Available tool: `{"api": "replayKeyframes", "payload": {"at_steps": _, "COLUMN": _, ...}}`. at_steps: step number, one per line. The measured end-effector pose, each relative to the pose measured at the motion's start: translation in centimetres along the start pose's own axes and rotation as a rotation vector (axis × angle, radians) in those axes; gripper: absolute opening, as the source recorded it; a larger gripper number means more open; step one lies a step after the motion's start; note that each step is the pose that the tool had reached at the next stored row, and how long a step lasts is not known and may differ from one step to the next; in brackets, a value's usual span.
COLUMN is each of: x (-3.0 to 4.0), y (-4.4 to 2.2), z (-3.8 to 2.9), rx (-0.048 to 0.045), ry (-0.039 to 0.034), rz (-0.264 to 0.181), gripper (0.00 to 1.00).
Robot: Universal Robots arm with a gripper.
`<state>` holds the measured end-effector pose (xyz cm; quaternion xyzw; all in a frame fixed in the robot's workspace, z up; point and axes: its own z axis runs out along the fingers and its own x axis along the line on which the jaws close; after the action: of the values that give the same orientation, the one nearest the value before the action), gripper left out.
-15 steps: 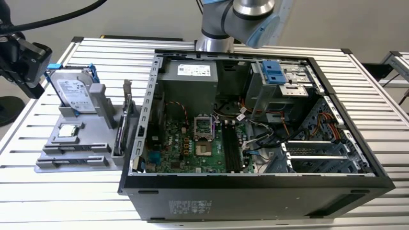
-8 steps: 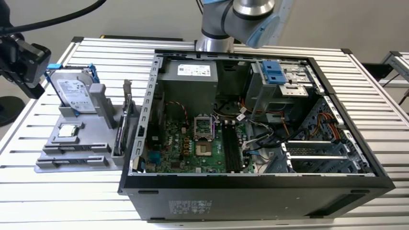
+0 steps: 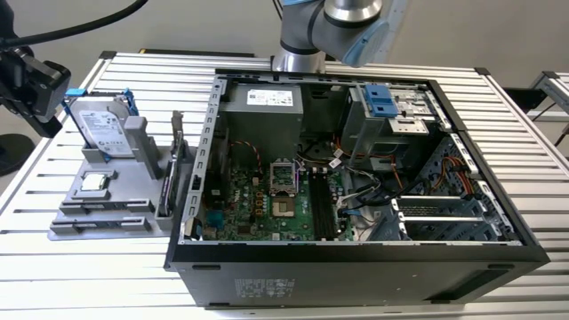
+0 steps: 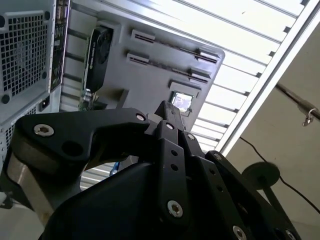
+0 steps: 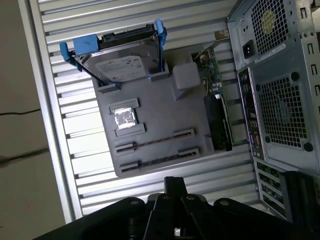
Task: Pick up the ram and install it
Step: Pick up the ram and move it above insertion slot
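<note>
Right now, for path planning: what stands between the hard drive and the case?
The expansion card, on edge in the grey holder, in the exterior view.

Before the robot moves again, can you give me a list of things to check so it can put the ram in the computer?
1. Computer case open: ok, its side is off and the motherboard shows.
2. Long black slots on the motherboard in plain sight: ok.
3. Where the ram is: cannot tell. The thin slots of the grey holder look like dark lines.
4. End effector holding the ram: no. It is near the grey holder, outside the case.
5. Hard drive and expansion card sitting in the holder, out of the case: ok.
</note>
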<state>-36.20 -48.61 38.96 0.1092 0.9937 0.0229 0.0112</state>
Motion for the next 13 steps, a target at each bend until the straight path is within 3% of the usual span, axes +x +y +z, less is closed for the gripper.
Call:
{"api": "replayKeyframes", "payload": {"at_steps": 6, "x": 0.00, "y": 0.00, "z": 0.00, "rx": 0.0003, "ry": -0.0003, "rz": 0.003, "gripper": 0.00}}
{"api": "replayKeyframes", "payload": {"at_steps": 13, "x": 0.03, "y": -0.01, "z": 0.00, "rx": 0.0011, "ry": -0.0022, "rz": 0.045, "gripper": 0.00}}
